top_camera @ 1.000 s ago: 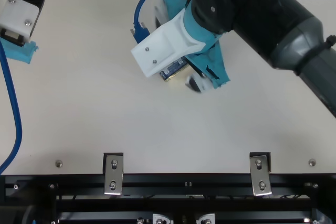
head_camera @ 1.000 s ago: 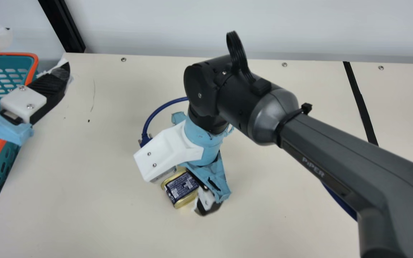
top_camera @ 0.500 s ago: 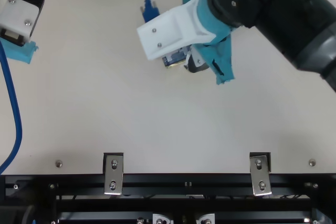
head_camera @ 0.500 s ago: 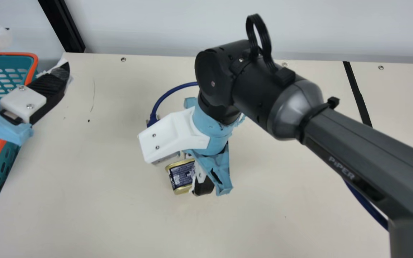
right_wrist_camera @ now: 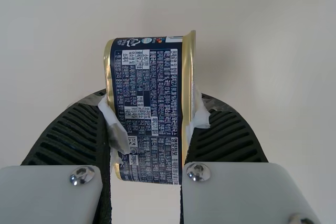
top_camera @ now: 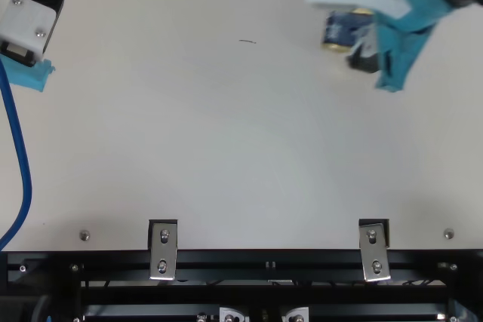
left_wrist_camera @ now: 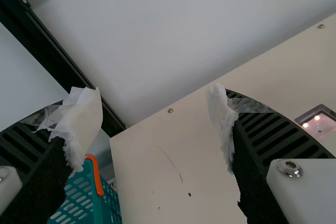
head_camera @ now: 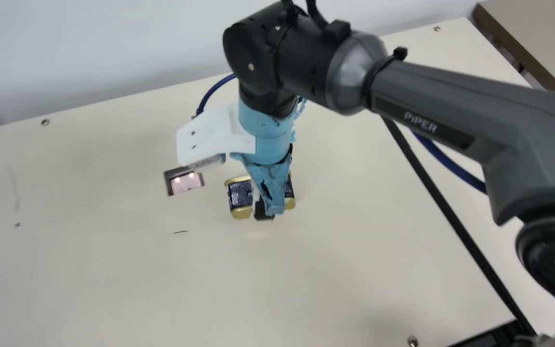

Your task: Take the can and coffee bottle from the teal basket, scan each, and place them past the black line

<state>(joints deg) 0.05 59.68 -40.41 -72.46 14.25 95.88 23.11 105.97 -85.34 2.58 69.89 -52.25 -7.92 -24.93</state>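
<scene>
Cream tabletop (head_camera: pixel 113 279) lies below the can (head_camera: pixel 240 193), which the right gripper (head_camera: pixel 264 207) clamps by its ends between the scanner (head_camera: pixel 186 184) and black line (head_camera: pixel 451 217). The left gripper (top_camera: pixel 38 1) stands wide apart.

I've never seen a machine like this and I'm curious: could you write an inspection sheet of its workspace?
Surface: cream table, straight black line, short dark mark.
Job's things: dark-blue, gold-rimmed metal can, held; teal plastic basket with orange rim; dark-framed, lit window on the table.
Clutter: nothing seen.
Grippers: left gripper open; right gripper closed on the can.
Cables: blue cable at each arm.
Surroundings: pale wall, black metal post.
</scene>
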